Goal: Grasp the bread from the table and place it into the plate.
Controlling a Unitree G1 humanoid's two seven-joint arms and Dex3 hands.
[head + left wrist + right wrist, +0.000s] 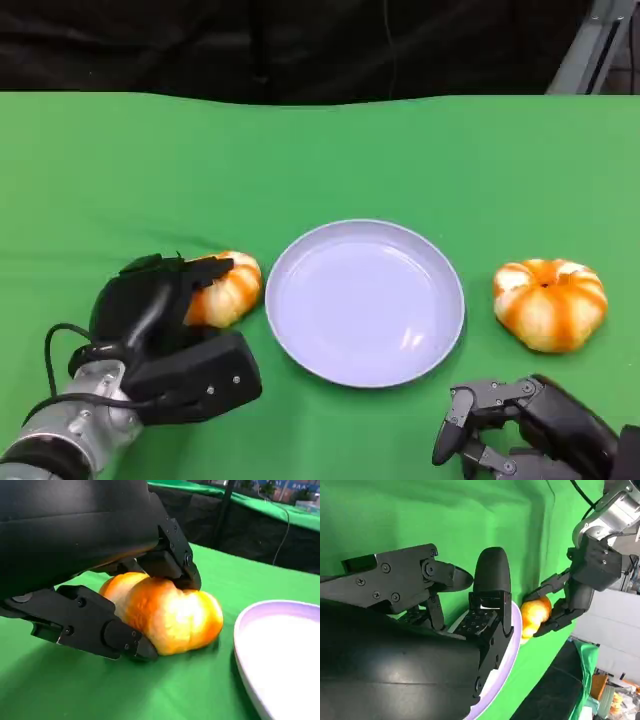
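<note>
**Left hand closed on one of two bread rolls, beside the plate**

Two bread rolls, one plate, two hands, all on one green cloth-covered table (pixel 330 150).

First bread roll (pixel 228 288): round, pumpkin-shaped, with glossy orange ribs and paler cream bands between. Sitting on the cloth toward the table's left part, just beside the plate's left rim, not on it. Gripped by the left hand (pixel 165 315), black and hard-shelled, with fingers (pixel 172 555) pressed over the top and a thick lower finger tucked against the underside, as seen close up from the left wrist. Underside of the roll apparently still touching the cloth there. Same grasp seen far off from the right wrist, the roll (pixel 536 615) clamped from both sides.

Second bread roll (pixel 549 303): same lobed shape and orange-and-cream glaze, lying free toward the table's right part, apart from the plate's right rim.

Plate (pixel 300 345): single, round, shallow, pale lavender, smooth with a faint sheen, nothing in it, near the middle of the table toward the near edge.

Right hand (pixel 520 425): black, jointed, screw-studded, near the table's near-right corner, below the second roll and not touching it. Fingers mostly closed and bent, holding nothing.

Silver forearm and a looping black cable behind the left hand.
</note>
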